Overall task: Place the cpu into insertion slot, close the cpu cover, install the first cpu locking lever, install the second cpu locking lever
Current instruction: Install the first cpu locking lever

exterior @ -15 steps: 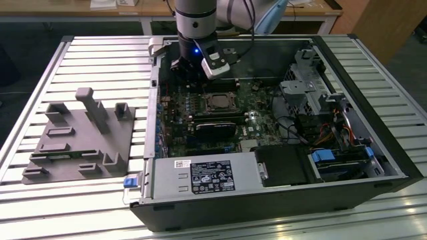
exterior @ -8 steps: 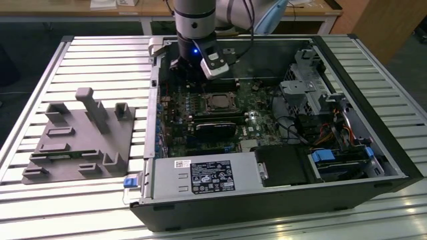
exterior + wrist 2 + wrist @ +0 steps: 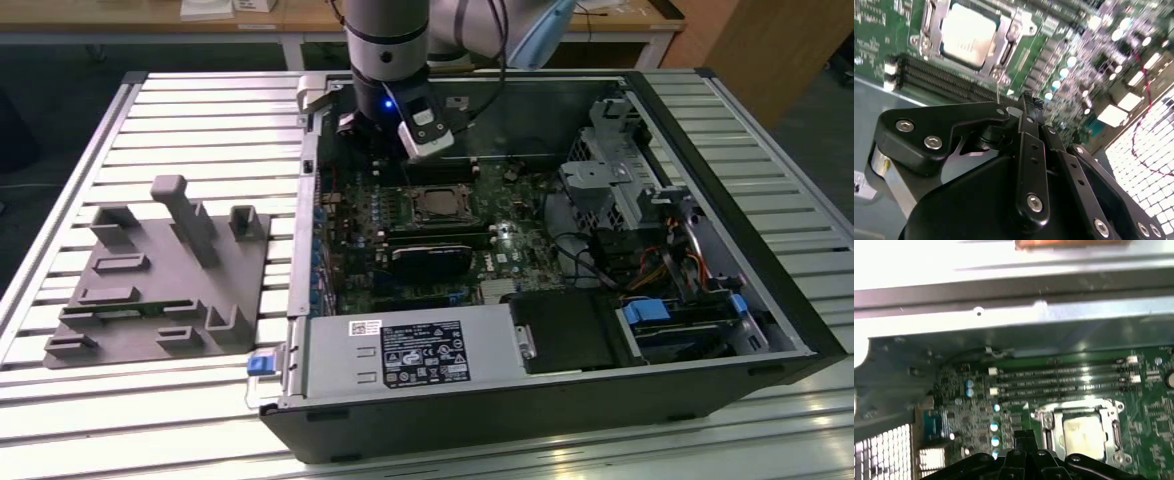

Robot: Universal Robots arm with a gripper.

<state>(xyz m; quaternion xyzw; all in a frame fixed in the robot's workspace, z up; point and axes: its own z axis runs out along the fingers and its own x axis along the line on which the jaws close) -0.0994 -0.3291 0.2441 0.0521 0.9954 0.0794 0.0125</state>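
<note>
The cpu (image 3: 966, 35) is sitting in the insertion slot (image 3: 412, 199), and the cpu cover (image 3: 1004, 50) is lying flat around it. In both wrist views the fingers (image 3: 1030, 135) are hovering over the green board (image 3: 1019, 405), with the socket lying just ahead of their tips. A thin metal rod (image 3: 998, 89), probably a locking lever, is standing between tips and socket. The fingers (image 3: 1019, 441) are pressing together, tips meeting, and seem to be gripping nothing.
</note>
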